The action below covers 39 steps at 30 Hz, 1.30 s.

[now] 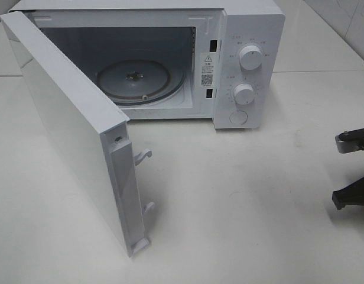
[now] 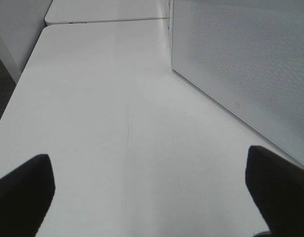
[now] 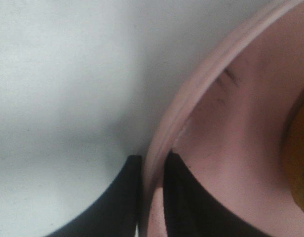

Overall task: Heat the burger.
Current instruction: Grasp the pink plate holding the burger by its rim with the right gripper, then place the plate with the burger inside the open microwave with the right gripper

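In the right wrist view, my right gripper [image 3: 153,160] is shut on the rim of the round pink plate [image 3: 231,123], one black finger [image 3: 117,197] outside the rim and the other inside. Only a golden-orange sliver of the burger [image 3: 302,158] shows on the plate, at the picture's edge. The high view cuts off both plate and burger; only dark parts of the right arm [image 1: 353,177] show at its right edge. My left gripper [image 2: 152,197] is open over bare table beside the microwave door's outer face [image 2: 241,64].
The white microwave [image 1: 253,35] stands at the back with its door [image 1: 75,136] swung wide open toward the front left. Its glass turntable [image 1: 140,80] is bare. Two knobs [image 1: 250,57] sit on its right panel. White tabletop [image 1: 241,201] lies in front.
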Each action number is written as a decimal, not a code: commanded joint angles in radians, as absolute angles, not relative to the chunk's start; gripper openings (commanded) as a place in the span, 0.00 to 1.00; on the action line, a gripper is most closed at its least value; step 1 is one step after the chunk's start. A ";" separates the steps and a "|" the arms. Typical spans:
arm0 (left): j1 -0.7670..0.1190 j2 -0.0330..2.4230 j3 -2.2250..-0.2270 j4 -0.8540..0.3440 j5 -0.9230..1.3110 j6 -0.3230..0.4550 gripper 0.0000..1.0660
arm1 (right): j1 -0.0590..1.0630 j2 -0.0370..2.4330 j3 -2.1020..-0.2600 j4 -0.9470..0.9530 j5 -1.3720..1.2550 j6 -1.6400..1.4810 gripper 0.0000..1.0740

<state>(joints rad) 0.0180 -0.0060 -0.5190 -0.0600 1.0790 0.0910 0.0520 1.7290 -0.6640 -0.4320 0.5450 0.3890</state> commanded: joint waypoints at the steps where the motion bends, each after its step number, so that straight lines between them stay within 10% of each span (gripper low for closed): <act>1: 0.012 -0.027 -0.515 -0.066 1.069 0.092 0.92 | 0.049 1.732 -0.659 -0.438 0.558 0.393 0.00; 39: 0.012 -0.027 -0.515 -0.066 1.069 0.092 0.92 | 0.444 1.397 -0.573 -0.618 0.868 0.538 0.00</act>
